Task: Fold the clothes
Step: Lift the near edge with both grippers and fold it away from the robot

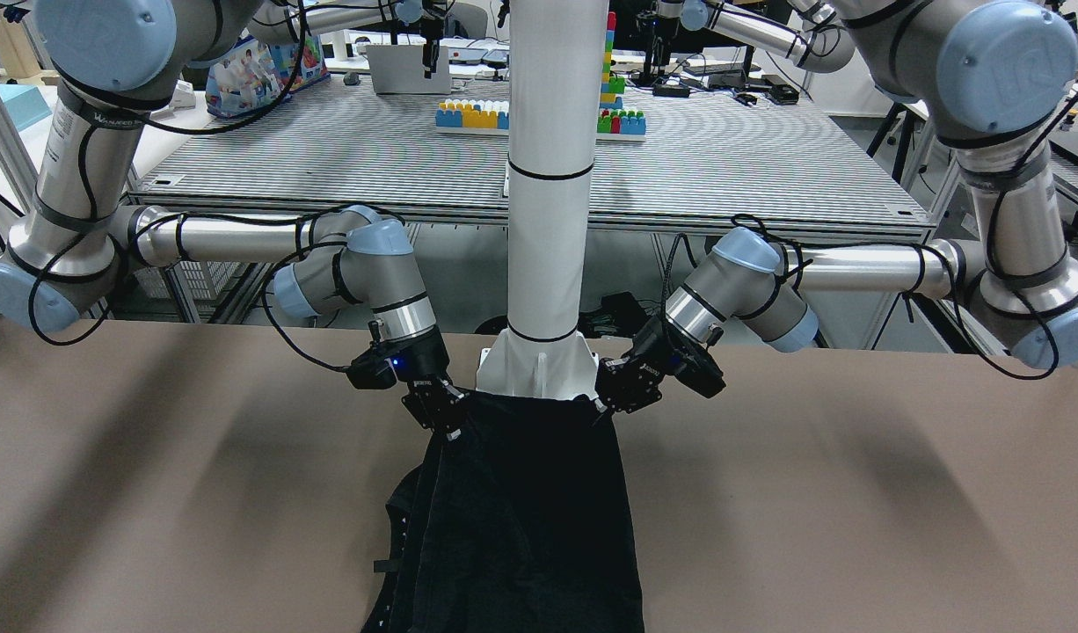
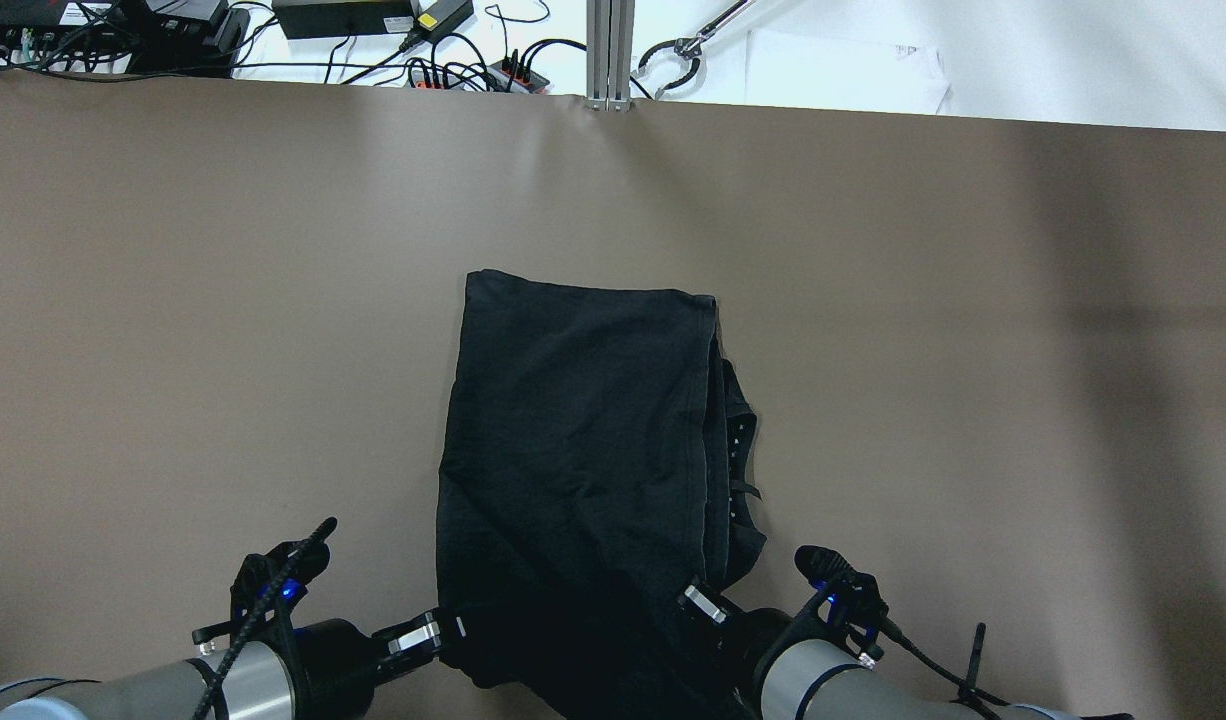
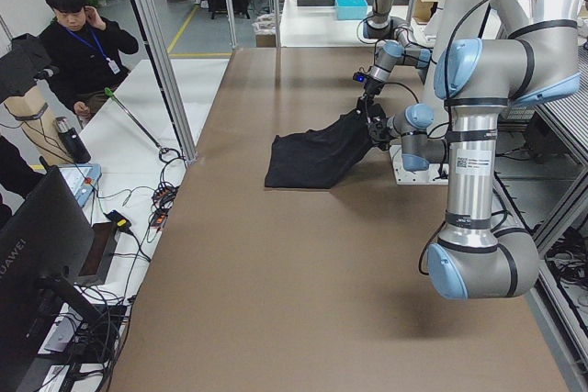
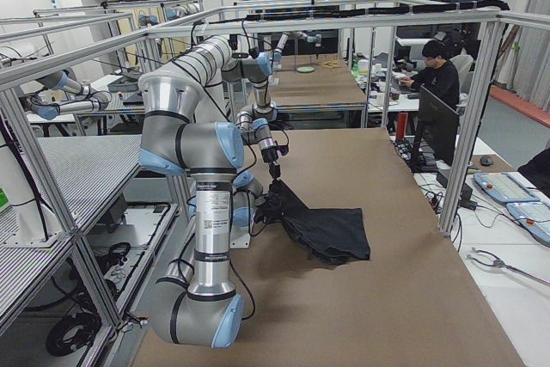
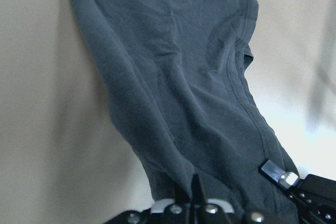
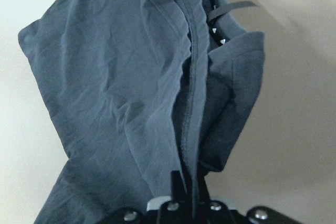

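The black garment [image 2: 583,430] lies in the middle of the bench [image 2: 223,300], its long axis running from the robot's edge toward the far edge. Its near end hangs raised, with the left fingers [image 2: 443,632] and right fingers [image 2: 700,603] each pinched tight on one near corner.

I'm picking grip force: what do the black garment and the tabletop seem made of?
Garment: soft matte fabric, likely cotton jersey; it drapes, wrinkles and shows stitched hems. Tabletop: smooth matte brown sheet, maybe paper or laminate; no grain or gloss.
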Robot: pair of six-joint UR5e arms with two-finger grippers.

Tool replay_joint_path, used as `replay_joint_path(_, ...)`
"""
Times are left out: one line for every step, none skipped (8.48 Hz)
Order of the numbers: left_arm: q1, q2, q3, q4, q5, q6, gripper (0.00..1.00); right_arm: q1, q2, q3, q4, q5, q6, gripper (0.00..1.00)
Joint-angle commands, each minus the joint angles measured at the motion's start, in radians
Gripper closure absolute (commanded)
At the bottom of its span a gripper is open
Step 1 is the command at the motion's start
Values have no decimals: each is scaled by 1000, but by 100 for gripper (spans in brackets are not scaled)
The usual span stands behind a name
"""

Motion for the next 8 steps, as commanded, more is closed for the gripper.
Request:
replay_joint_path(-220, -108, 1, 189, -183, 103, 100, 144, 57, -54, -60, 26, -11, 100)
replay_joint_path(-290, -153, 3, 286, -234, 121, 100, 197, 118, -120, -67, 31, -37, 100)
replay_joint_path(-320, -202, 10, 392, -239, 170, 100, 246, 167, -163, -78, 33, -81, 100)
replay_joint_path(-351, -251, 44, 449, -238, 213, 100, 291, 183, -193, -77, 34, -118, 100)
replay_joint_path(-377, -280, 102, 452, -238, 218, 100, 328, 215, -246, -75, 34, -156, 100)
replay_joint_path(-395, -316, 168, 452, -235, 257, 100, 356, 256, -318, -74, 36, -182, 100)
replay_joint_path(-423, -343, 211, 452, -236, 288, 100, 380, 284, -370, -71, 39, -192, 100)
replay_joint_path(-444, -362, 257, 452, -238, 301, 100, 393, 316, -413, -66, 40, -215, 100)
